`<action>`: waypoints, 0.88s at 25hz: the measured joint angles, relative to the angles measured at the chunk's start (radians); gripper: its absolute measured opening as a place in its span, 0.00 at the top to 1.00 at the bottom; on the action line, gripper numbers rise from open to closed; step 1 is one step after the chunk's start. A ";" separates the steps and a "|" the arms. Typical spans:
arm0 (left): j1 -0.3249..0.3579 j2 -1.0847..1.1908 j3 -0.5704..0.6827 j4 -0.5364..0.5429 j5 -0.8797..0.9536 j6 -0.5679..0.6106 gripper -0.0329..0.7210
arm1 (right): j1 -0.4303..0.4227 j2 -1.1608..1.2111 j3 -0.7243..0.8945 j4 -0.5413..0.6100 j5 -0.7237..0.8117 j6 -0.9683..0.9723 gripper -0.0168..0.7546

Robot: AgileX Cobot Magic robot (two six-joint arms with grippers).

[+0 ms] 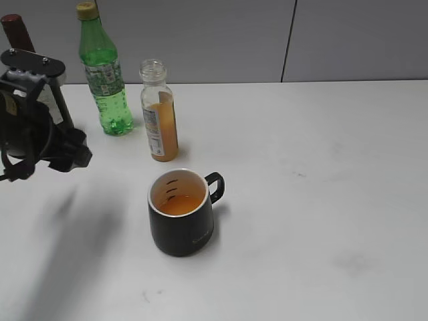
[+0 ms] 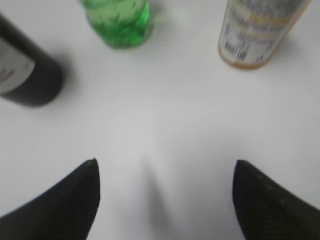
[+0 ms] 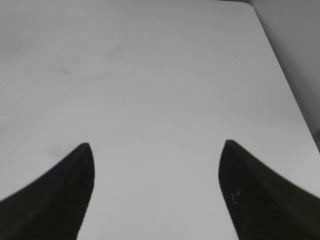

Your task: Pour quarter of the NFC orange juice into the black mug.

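Note:
The NFC orange juice bottle (image 1: 159,114) stands upright and capless behind the black mug (image 1: 181,214), partly filled with orange liquid. Its base shows in the left wrist view (image 2: 260,32). The mug holds orange juice in its cream interior; its handle points right. My left gripper (image 2: 165,167) is open and empty above bare table, left of and apart from the bottle; in the exterior view its arm (image 1: 33,127) is at the left edge. My right gripper (image 3: 156,147) is open and empty over bare table and is out of the exterior view.
A green plastic bottle with a yellow cap (image 1: 103,73) stands left of the juice bottle, also in the left wrist view (image 2: 120,20). A dark wine bottle (image 2: 25,75) stands at far left, partly hidden behind my left arm (image 1: 17,30). White table (image 1: 321,200); grey wall behind.

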State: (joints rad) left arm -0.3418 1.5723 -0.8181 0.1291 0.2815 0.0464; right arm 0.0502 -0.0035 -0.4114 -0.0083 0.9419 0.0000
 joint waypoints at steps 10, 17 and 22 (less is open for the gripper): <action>0.000 -0.207 -0.120 -0.109 0.659 0.000 0.15 | 0.000 0.000 0.000 0.000 0.000 0.000 0.22; 0.000 -0.543 -0.032 -0.148 0.777 0.000 0.12 | 0.000 0.000 0.000 0.000 0.000 0.000 0.22; 0.000 -0.856 0.083 -0.149 0.835 0.000 0.07 | 0.000 0.000 0.000 0.000 0.000 0.000 0.22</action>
State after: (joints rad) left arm -0.3418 0.7166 -0.7348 -0.0194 1.1169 0.0464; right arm 0.0502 -0.0035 -0.4114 -0.0083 0.9419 0.0000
